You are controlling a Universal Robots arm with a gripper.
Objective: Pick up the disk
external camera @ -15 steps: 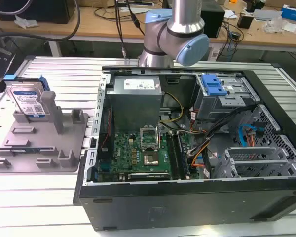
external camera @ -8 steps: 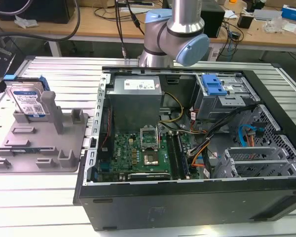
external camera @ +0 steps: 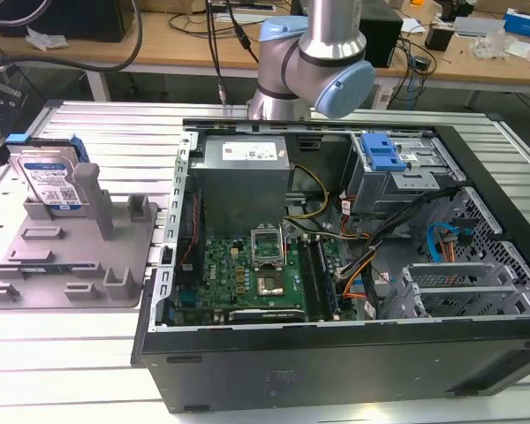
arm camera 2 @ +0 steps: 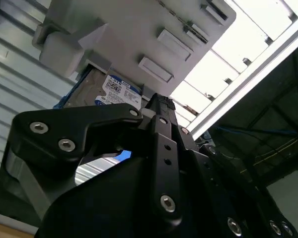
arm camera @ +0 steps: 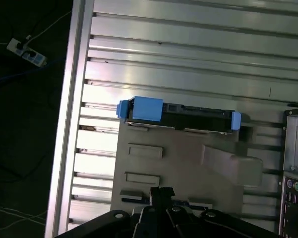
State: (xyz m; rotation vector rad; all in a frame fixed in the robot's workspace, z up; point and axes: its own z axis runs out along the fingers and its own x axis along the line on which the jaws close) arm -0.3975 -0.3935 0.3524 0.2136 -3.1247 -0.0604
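Observation:
The disk [external camera: 51,181], silver with a white-and-blue label and blue side rails, stands on edge in the far slot of the grey holder tray [external camera: 71,256] at the exterior view's left. In the first wrist view I look down on the disk's [arm camera: 179,114] thin top edge with blue rail ends. My gripper [arm camera: 162,192] hovers above the holder tray [arm camera: 188,163], apart from the disk, its black fingers together with nothing between them. The second wrist view shows the disk's label [arm camera 2: 111,91] just beyond the gripper [arm camera 2: 156,101].
An open computer case [external camera: 336,265] with motherboard, cables and a blue-latched drive cage [external camera: 384,159] lies to the exterior view's right of the tray. Ribbed aluminium tabletop [external camera: 97,132] surrounds both. The arm's base [external camera: 309,62] stands behind the case. Table edge [arm camera: 69,124] is near the tray.

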